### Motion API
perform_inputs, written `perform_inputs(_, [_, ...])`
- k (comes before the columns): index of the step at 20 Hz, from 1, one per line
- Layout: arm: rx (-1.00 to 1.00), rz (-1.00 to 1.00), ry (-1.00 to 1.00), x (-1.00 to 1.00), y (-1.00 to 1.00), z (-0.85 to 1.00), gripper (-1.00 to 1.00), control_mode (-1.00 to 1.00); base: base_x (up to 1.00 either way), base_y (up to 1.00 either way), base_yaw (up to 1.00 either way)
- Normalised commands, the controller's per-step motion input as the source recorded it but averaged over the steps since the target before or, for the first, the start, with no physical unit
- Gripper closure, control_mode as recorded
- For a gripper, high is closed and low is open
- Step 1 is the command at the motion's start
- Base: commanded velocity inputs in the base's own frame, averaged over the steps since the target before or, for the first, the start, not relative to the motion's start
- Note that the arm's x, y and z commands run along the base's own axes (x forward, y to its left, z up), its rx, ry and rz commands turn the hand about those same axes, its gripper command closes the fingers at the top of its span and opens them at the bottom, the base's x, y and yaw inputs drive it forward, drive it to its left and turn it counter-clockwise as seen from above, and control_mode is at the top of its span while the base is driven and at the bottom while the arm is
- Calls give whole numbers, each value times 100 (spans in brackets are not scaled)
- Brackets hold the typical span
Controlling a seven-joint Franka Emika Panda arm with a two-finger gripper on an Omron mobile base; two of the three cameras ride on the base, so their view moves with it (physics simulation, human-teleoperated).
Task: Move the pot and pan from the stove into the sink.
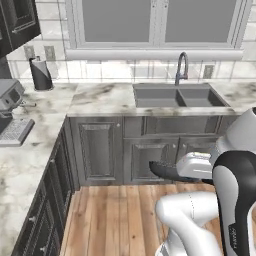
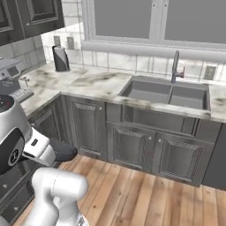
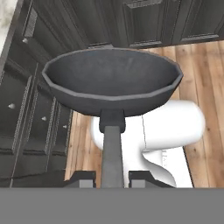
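The pan [image 3: 111,83] is held by its long thin handle, which runs down between the two finger tips of the hand [image 3: 112,178]; the hand is closed tight on this handle. In the hand view the round dark bowl of the pan hangs in the air above the wooden floor [image 3: 201,78], in front of dark cabinet doors [image 3: 39,118], and its bottom side is hidden. In the left base view the pan shows as a dark shape [image 1: 167,172] partly covered by the white arm, and in the right base view it is a dark shape [image 2: 64,152] cut off by the arm too. The sink [image 1: 200,89] sits in the marbled desk [image 1: 100,97] below the window, well apart from the pan, with its dark faucet [image 1: 181,67] behind the divider. A dark paper towel holder [image 1: 41,74] stands at the desk's far left.
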Motion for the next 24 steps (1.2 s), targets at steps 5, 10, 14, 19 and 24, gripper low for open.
perform_inputs(5, [0, 0, 0, 0, 0, 0, 100, 100, 79, 3, -6])
perform_inputs(10, [0, 0, 0, 0, 0, 0, 100, 100, 69, 3, -5])
perform_inputs(14, [0, 0, 0, 0, 0, 0, 100, 100, 62, 1, -5])
perform_inputs(19, [0, 0, 0, 0, 0, 0, 100, 100, 63, 0, -5])
perform_inputs(24, [0, 0, 0, 0, 0, 0, 100, 100, 61, 0, -4])
